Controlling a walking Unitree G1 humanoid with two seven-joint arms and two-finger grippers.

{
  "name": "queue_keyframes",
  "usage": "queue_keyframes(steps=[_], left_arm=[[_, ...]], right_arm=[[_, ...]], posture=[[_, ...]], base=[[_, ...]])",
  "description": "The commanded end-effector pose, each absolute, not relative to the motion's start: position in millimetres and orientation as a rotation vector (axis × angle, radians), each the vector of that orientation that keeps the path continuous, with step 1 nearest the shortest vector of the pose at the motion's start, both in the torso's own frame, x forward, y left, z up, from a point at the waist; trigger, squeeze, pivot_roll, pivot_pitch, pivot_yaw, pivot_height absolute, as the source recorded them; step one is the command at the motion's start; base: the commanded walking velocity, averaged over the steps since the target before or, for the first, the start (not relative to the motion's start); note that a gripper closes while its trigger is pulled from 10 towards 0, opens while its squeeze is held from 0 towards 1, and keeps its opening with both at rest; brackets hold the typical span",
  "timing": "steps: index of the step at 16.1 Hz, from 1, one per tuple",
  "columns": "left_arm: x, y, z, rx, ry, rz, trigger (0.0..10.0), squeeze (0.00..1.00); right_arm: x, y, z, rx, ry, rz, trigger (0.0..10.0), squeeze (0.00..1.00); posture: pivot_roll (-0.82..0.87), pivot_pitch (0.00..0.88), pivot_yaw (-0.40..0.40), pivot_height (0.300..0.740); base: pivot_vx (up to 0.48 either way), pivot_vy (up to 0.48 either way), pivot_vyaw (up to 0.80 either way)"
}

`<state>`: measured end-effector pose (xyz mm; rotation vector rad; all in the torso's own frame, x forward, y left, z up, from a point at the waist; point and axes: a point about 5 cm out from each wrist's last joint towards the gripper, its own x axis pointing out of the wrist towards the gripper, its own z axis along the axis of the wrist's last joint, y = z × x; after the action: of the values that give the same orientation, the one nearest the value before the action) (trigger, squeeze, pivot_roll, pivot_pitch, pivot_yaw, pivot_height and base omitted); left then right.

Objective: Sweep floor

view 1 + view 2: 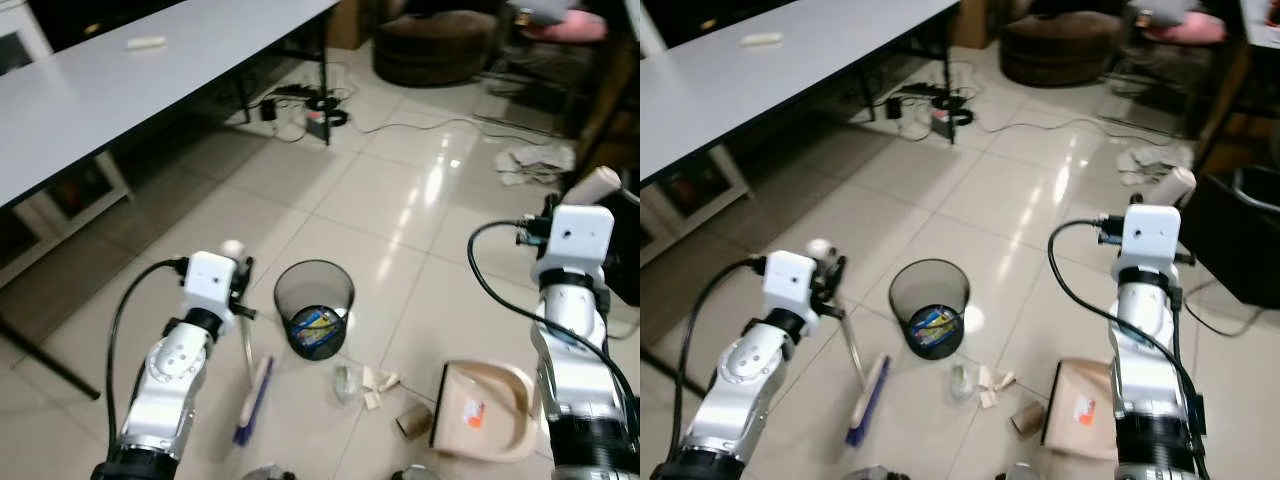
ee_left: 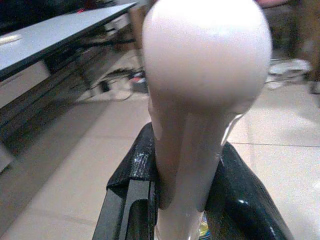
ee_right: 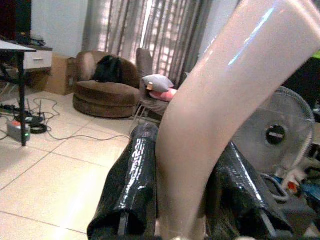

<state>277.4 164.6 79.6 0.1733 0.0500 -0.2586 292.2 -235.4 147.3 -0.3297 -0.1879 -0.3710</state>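
Observation:
My left gripper (image 2: 187,200) is shut on the broom handle (image 2: 200,100), just below its rounded white knob (image 1: 232,247). The thin shaft slants down to the broom head (image 1: 253,400) with blue bristles, lying on the tiles left of the waste bin. My right gripper (image 3: 182,200) is shut on the curved cream handle (image 1: 595,185) of the dustpan (image 1: 485,410), whose beige pan rests on the floor at the lower right. Between broom and pan lie small scraps (image 1: 375,385), a cardboard roll (image 1: 412,420) and a clear crumpled piece (image 1: 347,382).
A black mesh waste bin (image 1: 315,305) with wrappers inside stands between my arms. A grey table (image 1: 150,80) spans the upper left, with a power strip and cables (image 1: 315,105) by its leg. Crumpled papers (image 1: 535,160), a brown armchair (image 1: 435,45) and a dark box (image 1: 1250,230) are further off.

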Motion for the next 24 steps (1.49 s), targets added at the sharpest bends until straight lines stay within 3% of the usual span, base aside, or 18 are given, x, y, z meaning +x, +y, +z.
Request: queue_keyframes(steps=[1, 7, 14, 19, 24], left_arm=[[277, 165, 87, 0.212, 0.000, -0.289, 10.0, 0.00], [274, 162, 91, 0.182, -0.007, -0.360, 10.0, 0.00], [274, 159, 97, 0.186, -0.041, -0.394, 10.0, 0.00], [285, 160, 112, 0.196, -0.113, -0.310, 10.0, 0.00], [289, 173, 119, 0.206, -0.143, -0.163, 10.0, 0.00]], right_arm=[[293, -220, 174, -0.305, -0.297, -0.319, 10.0, 0.00], [289, -192, 149, -0.229, -0.195, -0.260, 10.0, 0.00], [278, -197, 139, -0.215, -0.133, -0.306, 10.0, 0.00], [280, -195, 141, -0.225, -0.136, -0.300, 10.0, 0.00], [286, -190, 138, -0.226, -0.118, -0.242, 10.0, 0.00]], posture=[[-0.06, 0.000, 0.085, 0.740], [-0.04, 0.000, 0.088, 0.740], [-0.04, 0.023, 0.104, 0.740], [-0.04, 0.033, 0.109, 0.740], [-0.03, 0.044, 0.095, 0.740]], base=[[0.000, 0.000, 0.00], [0.000, 0.000, -0.53], [0.000, 0.000, -0.80], [0.000, 0.000, -0.80], [0.000, 0.000, 0.00]])
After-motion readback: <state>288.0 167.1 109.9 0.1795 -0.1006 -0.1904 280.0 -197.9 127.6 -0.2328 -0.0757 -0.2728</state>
